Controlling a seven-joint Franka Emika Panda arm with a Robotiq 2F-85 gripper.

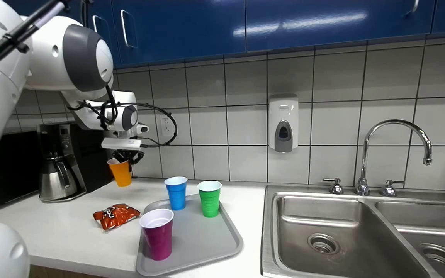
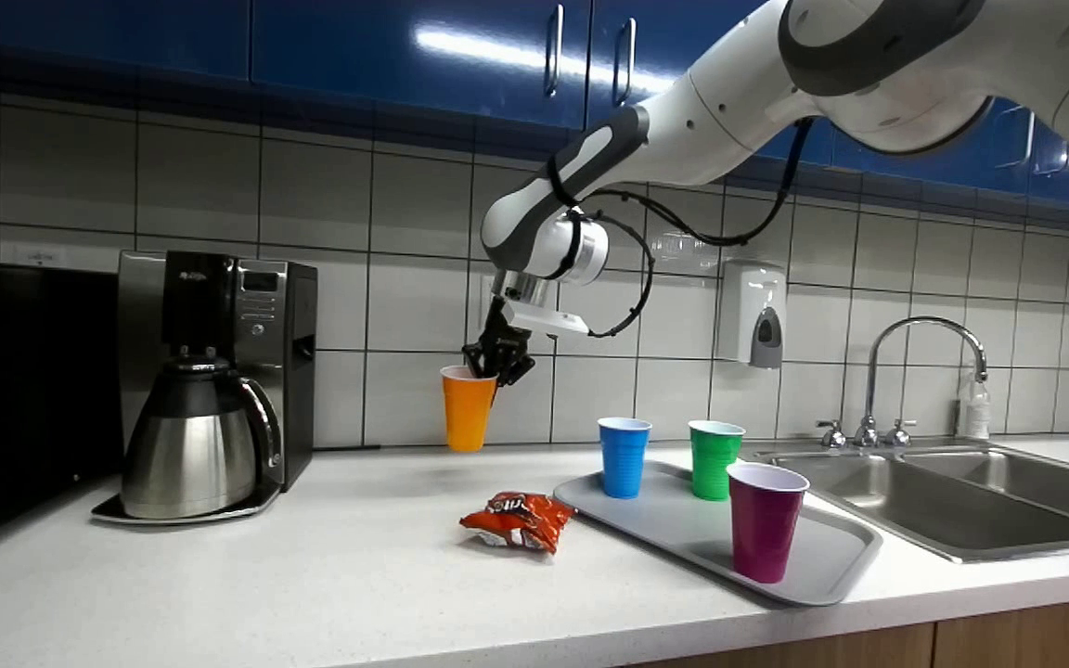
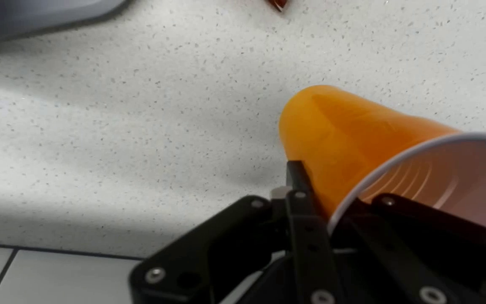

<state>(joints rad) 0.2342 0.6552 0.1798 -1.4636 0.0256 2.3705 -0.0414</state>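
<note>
The hand (image 3: 324, 194) is nearly closed, pinching the orange cup (image 2: 467, 413) by its wall; the likely light, flexible plastic seems best gripped gently near the rim.

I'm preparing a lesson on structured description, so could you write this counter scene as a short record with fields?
Held: orange cup, raised above the counter
Grip: hand pinching the cup's wall, one finger outside, one inside
Standing: blue cup, green cup and purple cup on the gray tray
Lying: red snack bag on the counter near the tray
Unclear: whether the bag touches the tray
Fixtures: double-basin sink, wall soap dispenser
Appliance: coffee maker with steel carafe
</note>
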